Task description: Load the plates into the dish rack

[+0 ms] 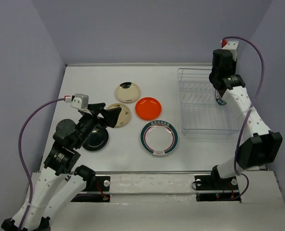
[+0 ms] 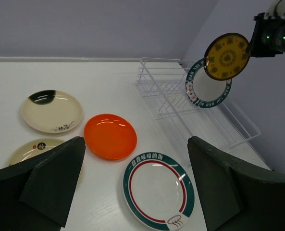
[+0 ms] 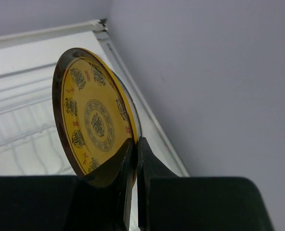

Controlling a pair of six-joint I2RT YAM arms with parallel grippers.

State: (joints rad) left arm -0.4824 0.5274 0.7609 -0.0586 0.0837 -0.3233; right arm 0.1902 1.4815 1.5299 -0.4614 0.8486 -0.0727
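My right gripper (image 3: 135, 144) is shut on the rim of the amber-yellow plate (image 3: 92, 125) and holds it upright above the right end of the white wire dish rack (image 1: 204, 103). The left wrist view shows this plate (image 2: 227, 56) just above a teal-rimmed plate (image 2: 207, 89) standing in the rack (image 2: 176, 96). My left gripper (image 2: 136, 142) is open and empty above the table's left side. On the table lie a second teal-rimmed plate (image 1: 159, 137), an orange-red plate (image 1: 148, 108), two cream plates (image 1: 127, 92) (image 1: 123, 115) and a black plate (image 1: 95, 138).
Grey walls close in the table on the left, back and right; the rack stands close to the right wall. My left arm (image 1: 65, 144) hangs over the black plate and part of the nearer cream plate.
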